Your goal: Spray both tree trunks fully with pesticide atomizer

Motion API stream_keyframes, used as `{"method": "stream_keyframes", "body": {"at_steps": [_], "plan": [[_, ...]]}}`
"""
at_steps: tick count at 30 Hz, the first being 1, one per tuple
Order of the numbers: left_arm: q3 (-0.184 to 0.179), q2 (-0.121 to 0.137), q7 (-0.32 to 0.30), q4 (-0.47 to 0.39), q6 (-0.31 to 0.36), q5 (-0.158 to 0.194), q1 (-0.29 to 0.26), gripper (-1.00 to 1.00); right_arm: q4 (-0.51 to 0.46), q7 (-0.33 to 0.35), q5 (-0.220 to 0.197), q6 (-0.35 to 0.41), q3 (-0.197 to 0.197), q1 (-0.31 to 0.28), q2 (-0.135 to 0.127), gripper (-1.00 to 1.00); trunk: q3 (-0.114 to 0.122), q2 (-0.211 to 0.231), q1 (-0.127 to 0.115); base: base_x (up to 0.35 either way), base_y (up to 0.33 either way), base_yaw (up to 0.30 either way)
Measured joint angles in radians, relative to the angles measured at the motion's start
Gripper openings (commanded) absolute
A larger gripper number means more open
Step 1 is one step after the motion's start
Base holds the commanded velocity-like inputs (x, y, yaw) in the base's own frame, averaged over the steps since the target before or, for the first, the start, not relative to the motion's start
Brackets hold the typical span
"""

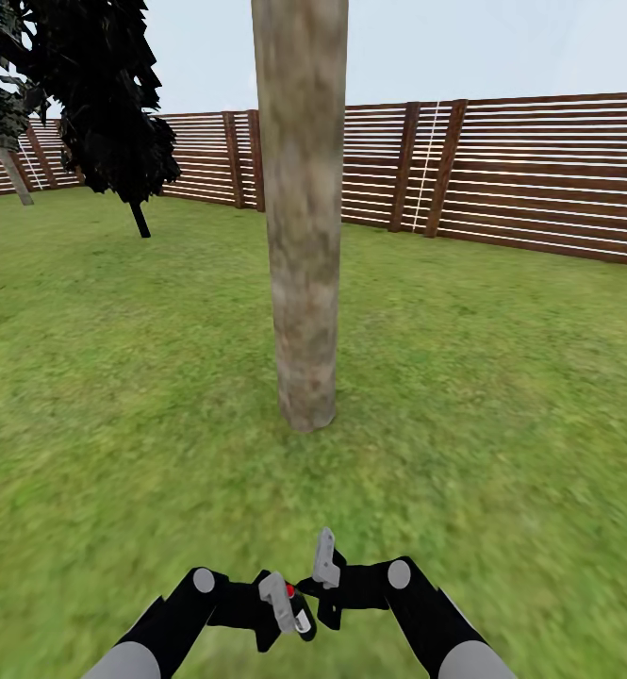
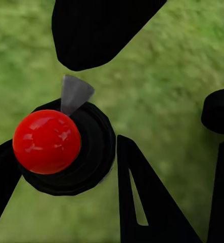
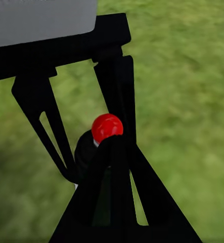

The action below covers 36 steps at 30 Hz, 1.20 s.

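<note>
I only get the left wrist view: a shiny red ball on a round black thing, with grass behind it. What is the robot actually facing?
Observer: In the head view, a thick grey-brown tree trunk stands straight ahead on the lawn.
Operator: Is there anything behind it?
Observer: A brown slatted wooden fence runs across the back.
Operator: And where are the arms?
Observer: They are low in front. The left gripper and right gripper sit close together, with the red-topped atomizer between them.
</note>
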Motion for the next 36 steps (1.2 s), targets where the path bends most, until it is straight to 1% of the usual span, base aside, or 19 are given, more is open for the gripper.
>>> {"method": "stream_keyframes", "body": {"at_steps": [10, 14, 16, 28, 31, 33, 35, 36], "plan": [[0.0, 0.0, -0.001, 0.0, 0.0, 0.002, 0.0, -1.0, 0.0, 0.0, 0.0, 0.0, 0.0, 0.0, 0.0, -1.0, 0.0, 0.0, 0.0, 0.0, 0.0, 0.0], [-0.001, 0.0, -0.044, -0.001, 0.0, 0.014, -0.001, -1.0, 0.0, 0.0, 0.0, 0.0, 0.0, 0.0, 0.0, -1.0, 0.0, 0.0, 0.0, 0.0, 0.0, 0.0], [0.0, 0.001, -0.052, -0.004, 0.0, 0.018, 0.0, -1.0, 0.0, 0.0, 0.0, 0.0, 0.0, 0.0, 0.0, -1.0, 0.0, 0.0, 0.0, 0.0, 0.0, 0.0], [0.0, 0.003, -0.056, -0.004, 0.0, 0.02, 0.0, -1.0, 0.0, 0.0, 0.0, 0.0, 0.0, 0.0, 0.0, -1.0, 0.0, 0.0, 0.0, 0.0, 0.0, 0.0], [-0.002, 0.014, -0.056, 0.0, 0.0, 0.011, 0.003, -1.0, 0.0, 0.0, 0.0, 0.0, 0.0, 0.0, 0.0, -1.0, 0.0, 0.0, 0.0, 0.0, 0.0, 0.0], [-0.004, 0.03, -0.055, 0.0, 0.001, 0.004, 0.006, -1.0, 0.0, 0.0, 0.0, 0.0, 0.0, 0.0, -0.001, -1.0, 0.0, 0.0, 0.0, 0.0, 0.0, 0.0], [-0.002, 0.08, -0.055, -0.001, 0.003, -0.005, 0.007, -1.0, 0.0, 0.0, 0.0, 0.0, 0.0, 0.0, -0.001, -1.0, 0.0, 0.0, 0.0, 0.0, 0.0, 0.0], [-0.002, 0.098, -0.055, -0.002, 0.002, -0.007, 0.008, -1.0, -0.001, 0.0, 0.0, 0.001, 0.0, 0.0, -0.001, -1.0, 0.0, 0.0, 0.0, 0.0, 0.0, 0.0]]}}
